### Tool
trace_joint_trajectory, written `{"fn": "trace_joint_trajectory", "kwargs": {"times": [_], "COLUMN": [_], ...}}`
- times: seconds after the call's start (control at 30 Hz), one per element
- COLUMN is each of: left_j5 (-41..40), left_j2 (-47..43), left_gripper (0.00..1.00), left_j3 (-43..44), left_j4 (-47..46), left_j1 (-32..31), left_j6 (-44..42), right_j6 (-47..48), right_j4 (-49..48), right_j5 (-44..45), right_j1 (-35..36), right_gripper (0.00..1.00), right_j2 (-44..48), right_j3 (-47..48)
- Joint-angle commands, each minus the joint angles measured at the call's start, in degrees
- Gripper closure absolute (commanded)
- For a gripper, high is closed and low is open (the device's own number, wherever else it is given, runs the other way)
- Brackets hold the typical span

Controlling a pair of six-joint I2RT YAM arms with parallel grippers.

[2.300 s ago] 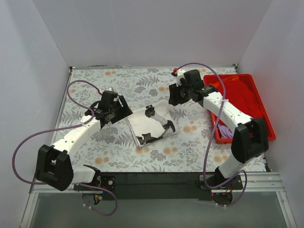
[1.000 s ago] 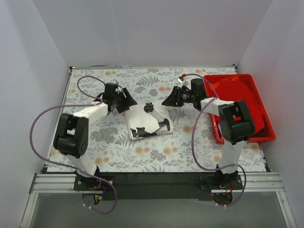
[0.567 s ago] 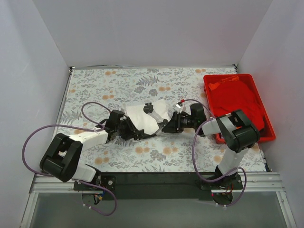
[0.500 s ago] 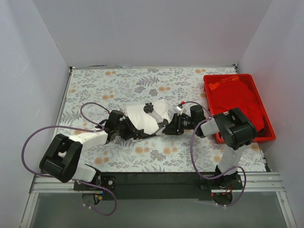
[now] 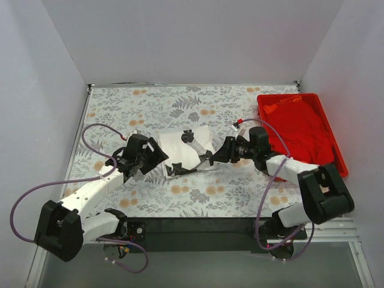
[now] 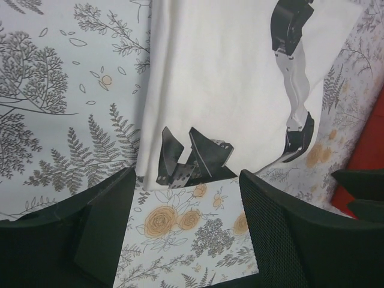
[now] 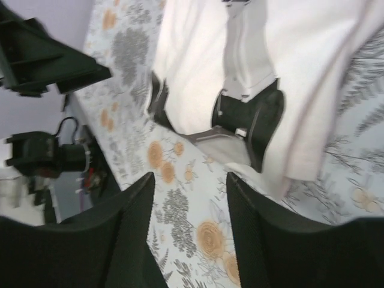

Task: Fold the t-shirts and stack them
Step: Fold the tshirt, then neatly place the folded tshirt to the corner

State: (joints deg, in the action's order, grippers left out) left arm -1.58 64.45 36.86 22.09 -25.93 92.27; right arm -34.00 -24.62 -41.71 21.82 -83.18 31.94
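A white t-shirt [image 5: 180, 147] with a black and grey print lies folded on the floral tablecloth [image 5: 150, 108] at mid-table. My left gripper [image 5: 159, 158] sits low at its left near corner, open. In the left wrist view the left gripper [image 6: 186, 240] has only tablecloth between its fingers, and the white t-shirt [image 6: 222, 78] lies just beyond them. My right gripper [image 5: 215, 158] stands open at the shirt's right near corner. The right wrist view shows the right gripper [image 7: 189, 240] empty, just short of the white t-shirt [image 7: 198, 60]. The red t-shirt [image 5: 300, 123] lies bunched in the red tray [image 5: 260, 103].
The red tray stands along the right side of the table, behind the right forearm. White walls close in the left, far and right sides. Purple cables [image 5: 90, 135] loop off both arms over the cloth.
Both grippers came from the white t-shirt's far edge down to its near edge, then drew apart to its near corners. The left jaws narrowed and widened again. The shirt lies a little farther back and straighter.
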Motion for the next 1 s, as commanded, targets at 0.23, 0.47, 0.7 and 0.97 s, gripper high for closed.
{"fn": "trace_joint_trajectory", "kwargs": {"times": [0.23,0.47,0.7,0.97], "left_j5": [-0.9,-0.7,-0.9,-5.5], "left_j2": [-0.3,11.7,19.7,25.1], "left_gripper": [0.31,0.44,0.58,1.00], "left_j3": [-0.8,3.5,6.7,9.0], "left_j4": [6.8,2.3,-1.0,3.4], "left_j1": [0.4,0.4,0.0,-0.3], "left_j6": [-2.4,-4.3,-5.7,-5.5], "right_j6": [21.9,22.5,22.7,22.8], "right_j4": [41.5,44.5,45.5,45.5], "right_j5": [31.7,32.3,32.1,31.7], "right_j1": [-0.1,-0.2,-0.1,-0.1], "right_gripper": [0.33,0.32,0.32,0.32], "right_j2": [19.0,27.2,28.6,27.9], "right_j3": [10.7,6.8,5.9,6.3]}}
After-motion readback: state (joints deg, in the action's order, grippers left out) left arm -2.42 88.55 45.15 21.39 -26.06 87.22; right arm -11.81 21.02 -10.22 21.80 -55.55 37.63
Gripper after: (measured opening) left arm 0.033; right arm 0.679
